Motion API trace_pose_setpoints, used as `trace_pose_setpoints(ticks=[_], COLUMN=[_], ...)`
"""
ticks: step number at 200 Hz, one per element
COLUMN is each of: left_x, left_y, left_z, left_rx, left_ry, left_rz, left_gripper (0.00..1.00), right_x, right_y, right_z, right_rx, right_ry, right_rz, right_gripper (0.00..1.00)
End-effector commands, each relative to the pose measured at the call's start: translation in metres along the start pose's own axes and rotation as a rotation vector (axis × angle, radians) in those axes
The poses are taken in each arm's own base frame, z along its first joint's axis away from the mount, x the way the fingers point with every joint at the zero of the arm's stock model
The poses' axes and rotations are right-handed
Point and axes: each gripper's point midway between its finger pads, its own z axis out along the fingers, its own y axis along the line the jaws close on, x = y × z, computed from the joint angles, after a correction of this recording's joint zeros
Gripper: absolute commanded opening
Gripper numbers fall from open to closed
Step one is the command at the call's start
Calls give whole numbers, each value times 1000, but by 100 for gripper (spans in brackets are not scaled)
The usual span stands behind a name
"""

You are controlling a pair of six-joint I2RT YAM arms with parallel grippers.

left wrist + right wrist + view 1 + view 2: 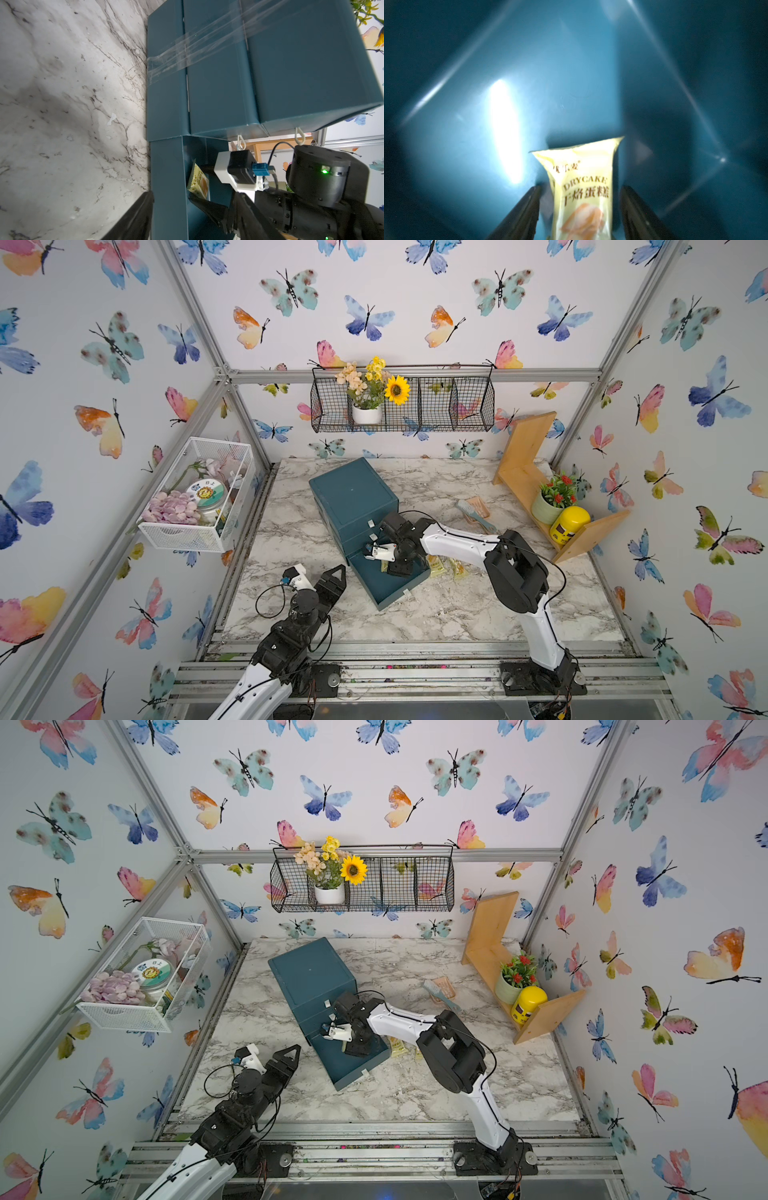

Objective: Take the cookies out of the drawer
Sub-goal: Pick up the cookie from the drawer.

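In the drawer (374, 589), a yellow cookie packet (581, 187) is flanked, ungripped, by parted right jaws; left jaws are parted too.

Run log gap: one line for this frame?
right gripper: open, straddling pale yellow cookie packet in open teal drawer | left gripper: open, outside drawer

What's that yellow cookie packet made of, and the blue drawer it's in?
The cookie packet looks like thin glossy plastic film: its end is crimped and creased. The drawer looks like smooth shiny plastic, maybe coated card: light glares off its flat walls.
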Motion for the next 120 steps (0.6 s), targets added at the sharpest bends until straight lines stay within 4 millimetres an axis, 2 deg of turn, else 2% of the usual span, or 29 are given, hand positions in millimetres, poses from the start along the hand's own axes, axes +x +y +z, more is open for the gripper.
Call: trace_pose_setpoints(ticks=[1, 61, 88, 120], left_x=[-4, -4, -4, -3], left_y=[-14, -11, -10, -8], left_z=[-4, -5, -5, -4], left_rx=[39, 34, 31, 28], left_ry=[2, -3, -4, -5], left_rz=[16, 16, 11, 9], left_gripper=[66, 66, 66, 66], right_x=[10, 14, 7, 2], right_y=[3, 1, -3, -7], right_z=[7, 10, 2, -6], right_rx=[-3, 4, 20, 43], right_ry=[50, 69, 43, 19], right_rz=[17, 17, 15, 4], right_gripper=[65, 52, 46, 44])
